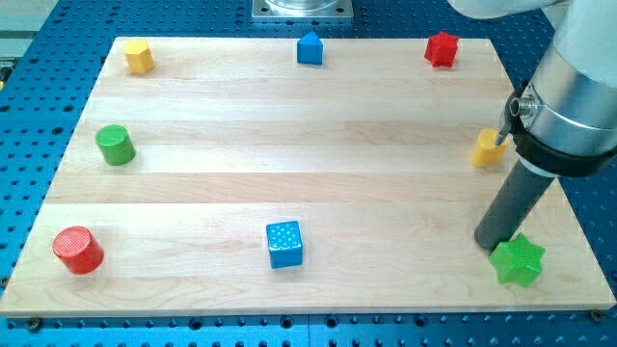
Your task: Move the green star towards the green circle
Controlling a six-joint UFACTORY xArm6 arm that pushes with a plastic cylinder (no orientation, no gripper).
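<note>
Nearest the view's bottom edge, on the pale wooden tabletop (318, 207), the green star-shaped block (518, 260) is seen at the view's lower right, close to the board's corner. My tip (492, 245), the lower end of the dark rod, is placed just beside the star's upper left side, seemingly touching it, though contact cannot be confirmed. No pincer is carried by this arm, so no open or closed state can be told. Along the same near band, a blue cube with white dots (284, 243) is found near the middle, and a red cylinder (77, 250) lies at the view's lower left. Farther up, the green circle, a green cylindrical block (115, 146), is set near the view's left edge, well apart from the star across the board. At the view's right edge, a yellow block (489, 148) of unclear shape is partly hidden behind the arm's grey body. Along the view's top, a yellow hexagonal block (139, 56), a blue house-shaped block (308, 47) and a red star-shaped block (442, 48) are lined up from left to right.
</note>
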